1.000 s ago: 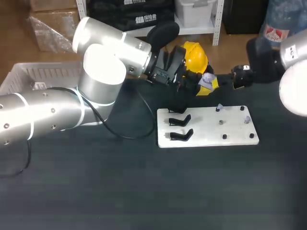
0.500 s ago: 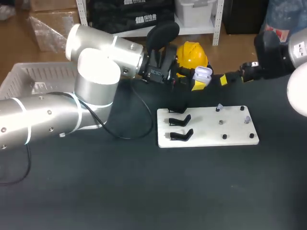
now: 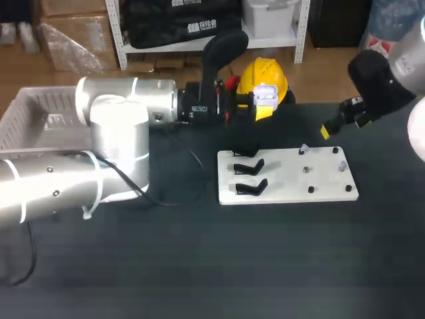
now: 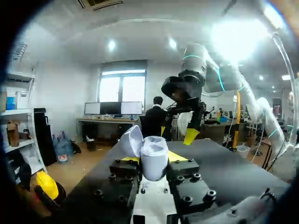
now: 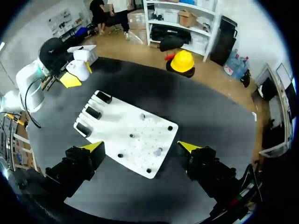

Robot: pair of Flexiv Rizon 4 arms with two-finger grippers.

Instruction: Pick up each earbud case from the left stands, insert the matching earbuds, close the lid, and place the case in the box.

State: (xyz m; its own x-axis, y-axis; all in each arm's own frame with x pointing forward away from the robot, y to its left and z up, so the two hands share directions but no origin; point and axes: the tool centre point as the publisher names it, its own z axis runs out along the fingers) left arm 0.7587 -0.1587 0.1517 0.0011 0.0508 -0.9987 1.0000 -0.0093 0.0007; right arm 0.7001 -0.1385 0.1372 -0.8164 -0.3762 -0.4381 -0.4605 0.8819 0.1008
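Over the dark table [image 3: 199, 266], the left gripper [image 3: 263, 105] clamps the lid-up case [image 3: 265, 95] aloft behind the board [image 3: 285, 176], above which the right gripper [image 5: 141, 146] hovers spread wide, probably next to fetch an earbud [image 3: 341, 165].

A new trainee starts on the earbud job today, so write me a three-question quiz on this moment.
1. True or false: the right end effector is shut on an earbud.
2. What does the left end effector hold?
A. a yellow helmet
B. a white earbud case with its lid open
C. a cable
3. Fill in: the white board carries ___ long black stands along one end.

Key: 1 false, it is open and holds nothing; 2 B; 3 three.
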